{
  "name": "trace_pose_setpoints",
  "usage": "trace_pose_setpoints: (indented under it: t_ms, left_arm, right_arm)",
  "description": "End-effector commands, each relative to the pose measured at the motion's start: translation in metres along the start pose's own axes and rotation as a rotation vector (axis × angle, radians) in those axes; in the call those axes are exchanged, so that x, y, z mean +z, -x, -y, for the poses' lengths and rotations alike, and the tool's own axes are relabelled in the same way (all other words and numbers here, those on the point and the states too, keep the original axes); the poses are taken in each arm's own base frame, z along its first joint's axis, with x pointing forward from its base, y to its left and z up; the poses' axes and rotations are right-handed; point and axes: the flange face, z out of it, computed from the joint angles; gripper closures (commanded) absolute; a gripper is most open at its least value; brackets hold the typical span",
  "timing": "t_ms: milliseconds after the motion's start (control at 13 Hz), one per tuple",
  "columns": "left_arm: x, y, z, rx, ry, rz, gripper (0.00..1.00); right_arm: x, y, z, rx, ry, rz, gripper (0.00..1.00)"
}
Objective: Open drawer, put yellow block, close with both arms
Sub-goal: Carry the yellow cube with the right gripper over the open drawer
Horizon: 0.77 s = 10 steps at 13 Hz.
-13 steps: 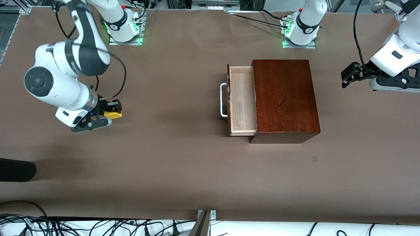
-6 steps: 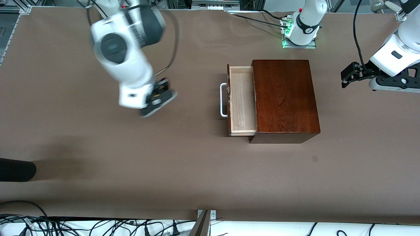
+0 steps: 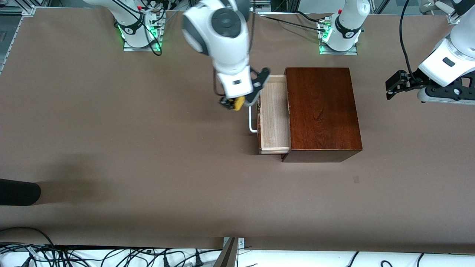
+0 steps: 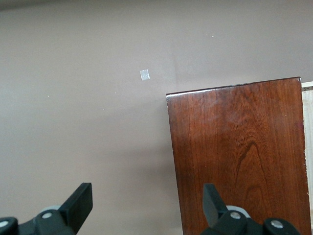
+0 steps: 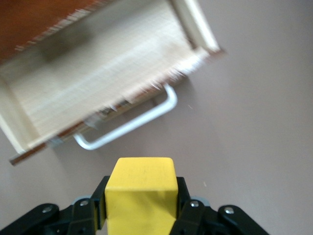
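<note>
- the table (image 3: 148,178) filled the frame of the front view, brown and mostly bare; we used it only as ground for the rest.
- the box (image 3: 322,111) stood right of centre in that frame, its dark glossy top also filling the lower right of the left wrist view.
- the drawer (image 3: 274,118) was already pulled out from the box toward the frame's left, its pale tray bare and its white handle (image 3: 252,124) leading; we judged it stood open so the block could go down into it.
- the right gripper (image 3: 234,104) hung at upper centre of the front frame, over the table just beside the drawer's handle, its fingers pinching the yellow block (image 5: 141,193); the right wrist view showed the cube clamped from both sides, low in the frame, with the open tray above it. we judged the grip was kept tight for carrying, and that the block was not yet over the tray.
- the left gripper (image 3: 395,86) waited at the right edge of the front frame, over bare table past the box's closed end, fingers (image 4: 80,200) spread wide and holding nothing; we supposed it was held clear until the closing step.
</note>
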Motion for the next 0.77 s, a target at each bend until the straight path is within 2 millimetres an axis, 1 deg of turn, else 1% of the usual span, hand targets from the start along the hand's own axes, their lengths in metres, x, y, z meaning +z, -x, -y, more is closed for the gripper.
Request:
trace_pose_setpoints:
  t_ms: [0,77,154,231,385,538,615,692]
  left_arm:
    - [-0.006,-0.003,-0.001,0.014,0.027,0.003,0.00]
    - [-0.006,-0.003,-0.001,0.012,0.027,0.003,0.00]
    - [-0.006,-0.003,-0.001,0.014,0.027,0.001,0.00]
    - [-0.006,-0.003,-0.001,0.012,0.027,0.001,0.00]
    - [-0.006,-0.003,-0.001,0.012,0.027,0.002,0.00]
    - [-0.006,-0.003,-0.001,0.012,0.027,0.001,0.00]
    - [-0.006,-0.003,-0.001,0.014,0.027,0.001,0.00]
    - [-0.006,-0.003,-0.001,0.012,0.027,0.001,0.00]
  right_arm:
    - [0.015,-0.034,0.046,-0.174,0.084,0.007,0.94]
    - [0.017,-0.039,0.061,-0.201,0.092,0.002,0.94]
    - [0.019,-0.042,0.071,-0.241,0.092,-0.001,0.94]
    - [0.021,-0.045,0.077,-0.301,0.098,-0.007,0.94]
    - [0.025,-0.050,0.090,-0.352,0.103,-0.023,0.94]
    - [0.043,-0.059,0.099,-0.394,0.112,-0.037,0.94]
    - [0.057,-0.061,0.101,-0.400,0.111,-0.025,0.94]
    - [0.066,-0.064,0.106,-0.408,0.113,-0.028,0.94]
